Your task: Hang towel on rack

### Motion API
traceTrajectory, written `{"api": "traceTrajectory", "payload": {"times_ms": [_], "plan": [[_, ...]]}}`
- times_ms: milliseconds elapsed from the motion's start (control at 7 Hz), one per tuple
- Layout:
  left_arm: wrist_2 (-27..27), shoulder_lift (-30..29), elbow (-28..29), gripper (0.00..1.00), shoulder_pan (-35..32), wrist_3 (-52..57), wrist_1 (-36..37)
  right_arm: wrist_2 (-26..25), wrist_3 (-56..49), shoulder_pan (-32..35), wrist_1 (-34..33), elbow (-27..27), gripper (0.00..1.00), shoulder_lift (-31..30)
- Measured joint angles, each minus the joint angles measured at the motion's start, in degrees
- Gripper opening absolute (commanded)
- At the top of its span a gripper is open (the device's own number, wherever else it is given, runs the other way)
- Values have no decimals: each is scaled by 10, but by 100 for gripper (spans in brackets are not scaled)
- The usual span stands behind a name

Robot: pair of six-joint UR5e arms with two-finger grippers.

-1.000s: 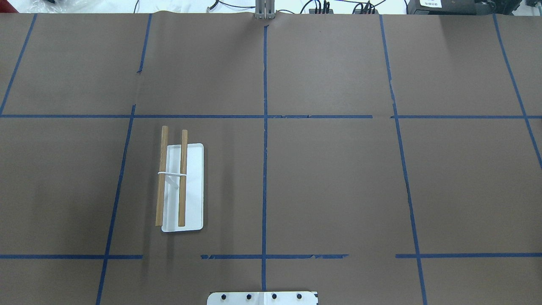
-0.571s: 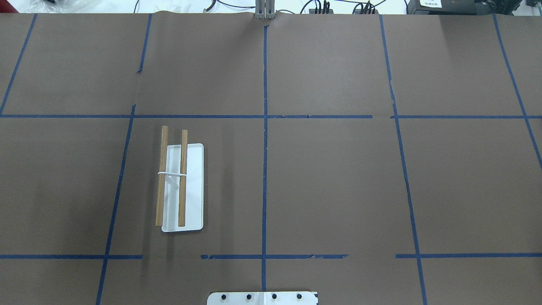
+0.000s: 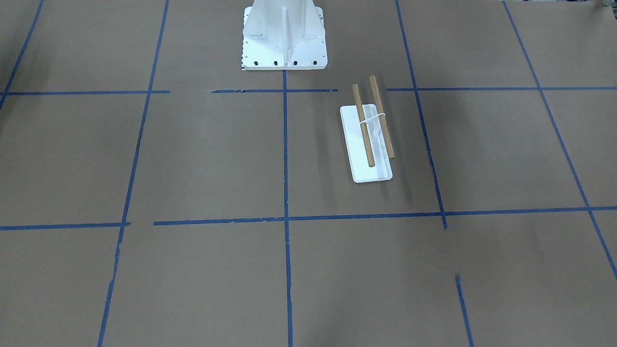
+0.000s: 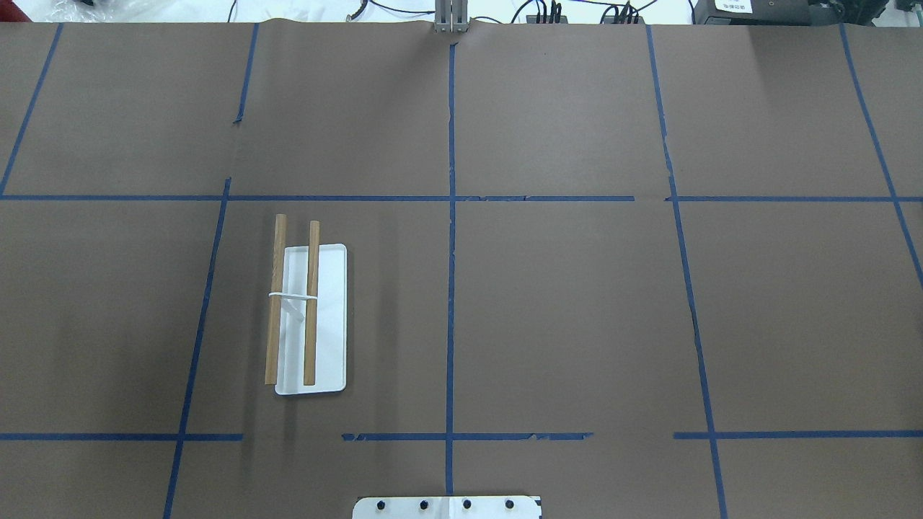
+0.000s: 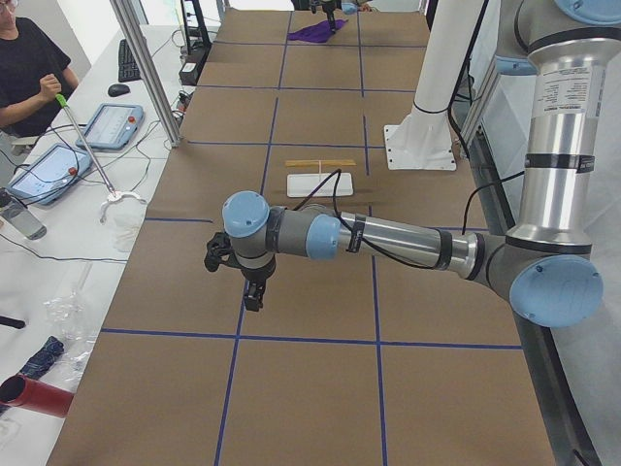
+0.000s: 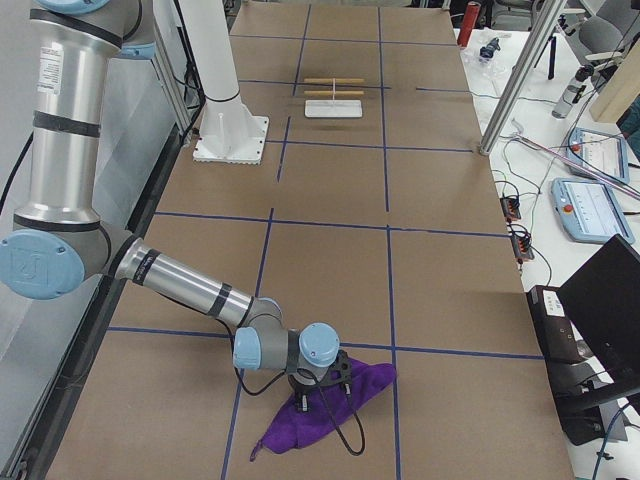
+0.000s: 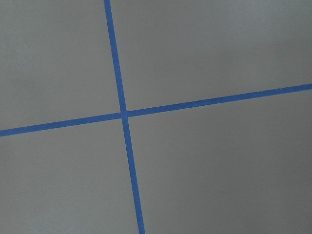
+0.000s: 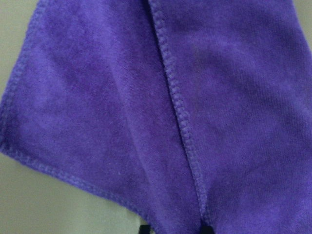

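Observation:
The rack [image 4: 310, 317] is a small white tray with two wooden rods; it stands left of the table's middle and also shows in the front view [image 3: 368, 140]. The purple towel [image 6: 330, 400] lies crumpled on the table at the robot's far right end and fills the right wrist view [image 8: 170, 112]. My right gripper [image 6: 305, 400] is down on the towel; its two dark fingertips [image 8: 141, 228] show apart at the frame's bottom edge with cloth between them. My left gripper [image 5: 250, 296] hovers over bare table far from the rack; I cannot tell whether it is open or shut.
The robot's white bolted pedestal [image 3: 284, 53] stands at the robot-side edge. Blue tape lines cross the brown table cover [image 4: 577, 303]. A metal post [image 6: 515, 85] and tablets [image 6: 600, 205] stand on the operators' side. A person [image 5: 29, 68] sits on the operators' side.

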Motion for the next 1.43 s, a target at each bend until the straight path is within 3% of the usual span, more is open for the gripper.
{"api": "traceTrajectory", "payload": {"times_ms": [429,857,1143,1429], "plan": [[0,0,-4,100,0,0,-1,19,-7,5,7,26,0,4],[-27,-11,-23,100,1,-3,-3,80,14,41,-24,181,0,-11],[-42,-49,-24,100,4,-35,-8,123,121,34,-81,305,0,-4],[-47,-75,-28,100,26,-137,-62,179,259,-4,-93,376,0,41]]}}
